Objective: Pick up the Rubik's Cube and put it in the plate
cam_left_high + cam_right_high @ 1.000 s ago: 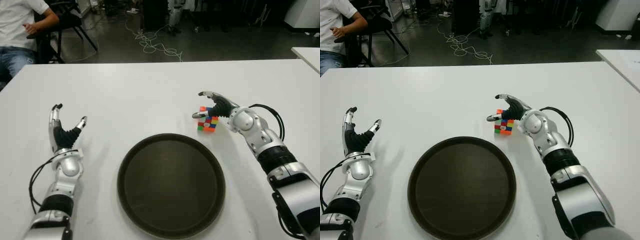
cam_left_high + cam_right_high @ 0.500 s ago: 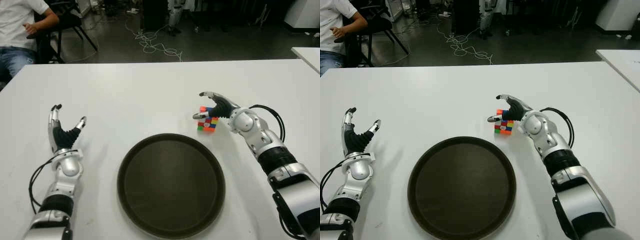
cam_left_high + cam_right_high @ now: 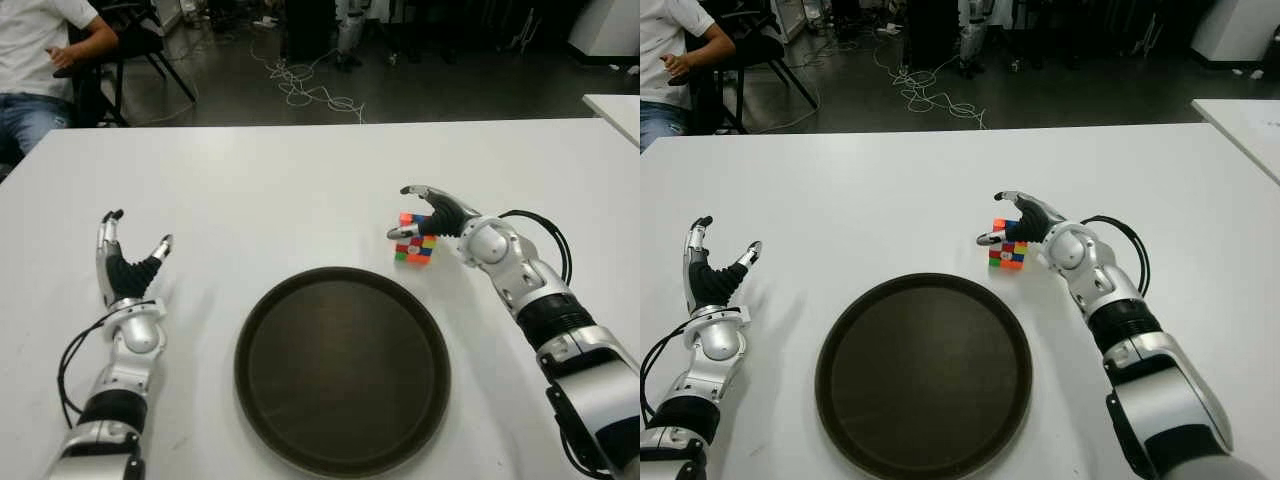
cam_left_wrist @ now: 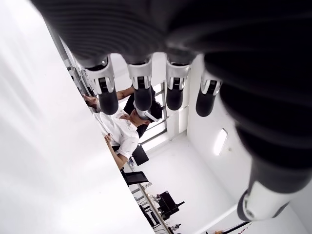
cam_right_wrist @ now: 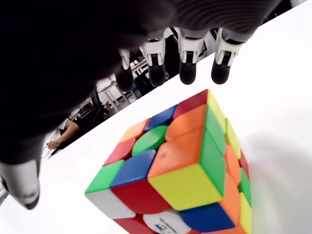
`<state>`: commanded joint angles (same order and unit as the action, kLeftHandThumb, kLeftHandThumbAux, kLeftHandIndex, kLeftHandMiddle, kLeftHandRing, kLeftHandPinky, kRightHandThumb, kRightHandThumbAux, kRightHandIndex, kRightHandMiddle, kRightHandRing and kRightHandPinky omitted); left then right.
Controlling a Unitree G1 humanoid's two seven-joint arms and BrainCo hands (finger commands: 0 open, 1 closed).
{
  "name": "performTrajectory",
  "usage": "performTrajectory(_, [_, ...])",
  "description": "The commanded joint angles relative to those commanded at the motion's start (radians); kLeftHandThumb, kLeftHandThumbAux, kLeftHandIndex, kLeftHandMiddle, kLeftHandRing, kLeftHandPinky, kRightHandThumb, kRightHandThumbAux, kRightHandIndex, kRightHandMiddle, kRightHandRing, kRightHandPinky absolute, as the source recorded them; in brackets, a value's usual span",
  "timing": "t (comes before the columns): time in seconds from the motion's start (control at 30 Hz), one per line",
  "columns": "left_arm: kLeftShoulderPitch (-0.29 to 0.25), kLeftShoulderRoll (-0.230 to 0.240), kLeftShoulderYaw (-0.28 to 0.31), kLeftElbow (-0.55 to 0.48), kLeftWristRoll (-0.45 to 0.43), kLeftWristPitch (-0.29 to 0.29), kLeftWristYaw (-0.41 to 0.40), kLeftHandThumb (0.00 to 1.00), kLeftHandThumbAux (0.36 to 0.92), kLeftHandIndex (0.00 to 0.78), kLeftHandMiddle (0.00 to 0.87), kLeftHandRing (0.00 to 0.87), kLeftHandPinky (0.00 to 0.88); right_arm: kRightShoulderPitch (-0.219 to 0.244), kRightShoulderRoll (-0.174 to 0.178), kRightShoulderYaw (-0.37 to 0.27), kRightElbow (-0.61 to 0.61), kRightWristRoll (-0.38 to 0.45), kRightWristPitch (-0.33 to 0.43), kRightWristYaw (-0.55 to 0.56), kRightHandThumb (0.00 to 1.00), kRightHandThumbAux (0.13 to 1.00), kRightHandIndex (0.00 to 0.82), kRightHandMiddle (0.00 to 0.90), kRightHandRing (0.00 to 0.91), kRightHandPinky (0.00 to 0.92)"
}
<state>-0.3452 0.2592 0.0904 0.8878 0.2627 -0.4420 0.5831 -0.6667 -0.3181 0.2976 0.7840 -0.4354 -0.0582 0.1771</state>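
The Rubik's Cube (image 3: 414, 242) stands on the white table (image 3: 300, 190), just beyond the far right rim of the round dark plate (image 3: 342, 370). My right hand (image 3: 420, 212) arches over the cube with fingers spread; in the right wrist view the cube (image 5: 180, 165) lies under the palm and the fingertips (image 5: 187, 70) hang past its far side, clear of it. Nothing lies in the plate. My left hand (image 3: 128, 262) shows at the left of the plate, fingers pointing up and spread, holding nothing.
A person in a white shirt (image 3: 45, 40) sits beyond the table's far left corner. Cables (image 3: 305, 85) lie on the dark floor behind the table. A second white table's corner (image 3: 615, 105) shows at the far right.
My right hand has drifted slightly to the right and down over the cube. The cube, the plate and the left hand have not moved.
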Motion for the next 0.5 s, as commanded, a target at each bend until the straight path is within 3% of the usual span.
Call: performTrajectory(0.5, [0.001,-0.001,0.001,-0.005,-0.005,-0.006,-0.014,0.0,0.66,0.012,0.013,0.003,0.02,-0.004,-0.003,0.015,0.001,-0.027,0.027,-0.005,0.0,0.574,0.0,0.0,0.0,0.0])
